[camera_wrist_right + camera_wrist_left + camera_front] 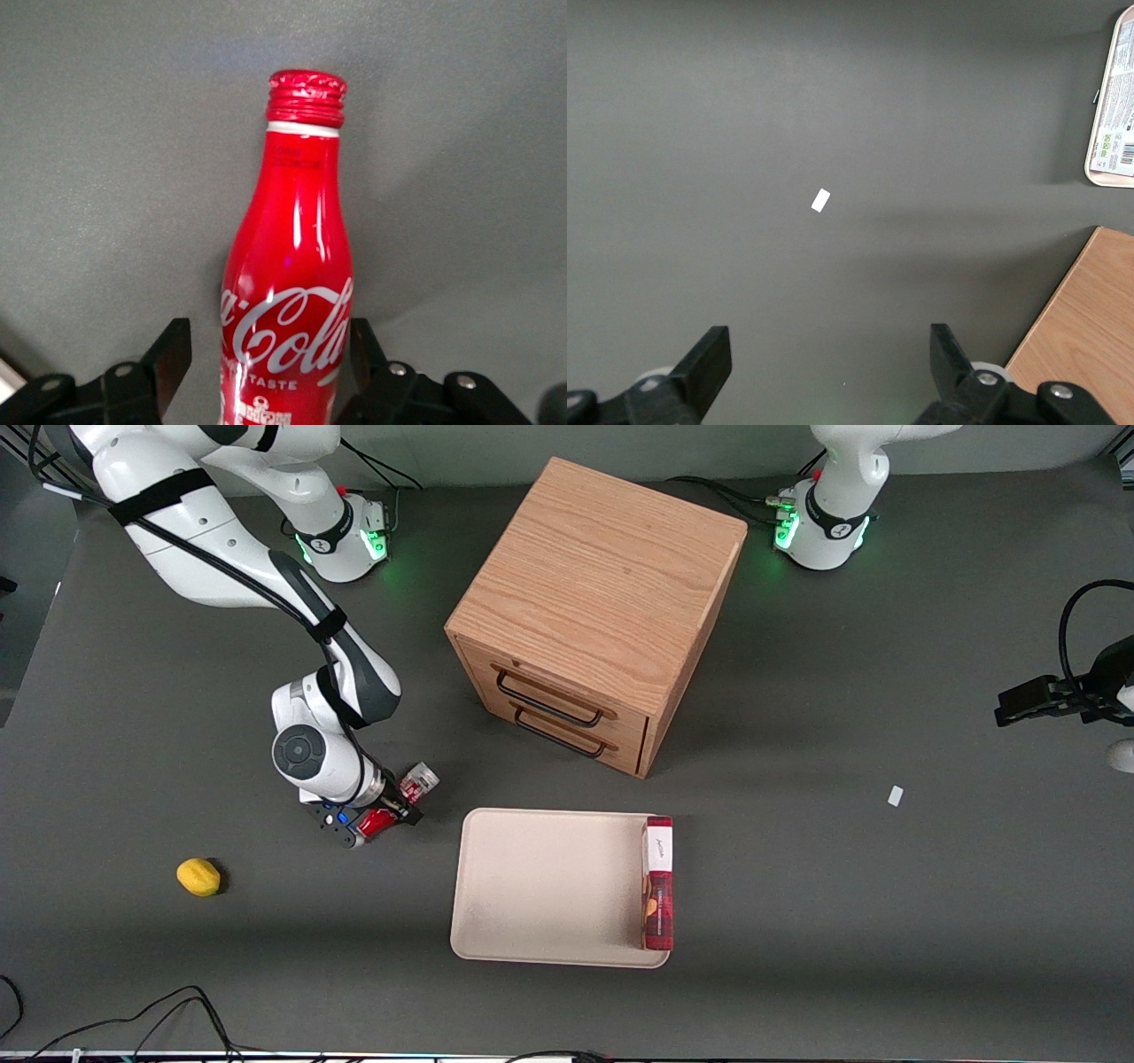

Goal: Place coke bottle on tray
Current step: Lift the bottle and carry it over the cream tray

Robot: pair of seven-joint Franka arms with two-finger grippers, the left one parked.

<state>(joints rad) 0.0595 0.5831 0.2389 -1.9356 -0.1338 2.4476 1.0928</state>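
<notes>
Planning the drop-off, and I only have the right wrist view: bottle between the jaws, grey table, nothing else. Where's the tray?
Observer: The tray lies beside the gripper, toward the parked arm's end of the table and slightly nearer the front camera.
Operator: Anything on it?
Observer: A red box lies along its edge toward the parked arm's end. The rest is bare.
Operator: Obstacles en route?
Observer: Nothing lies between the coke bottle and the tray. The wooden drawer cabinet stands farther from the camera, and a yellow fruit lies toward the working arm's end.
</notes>
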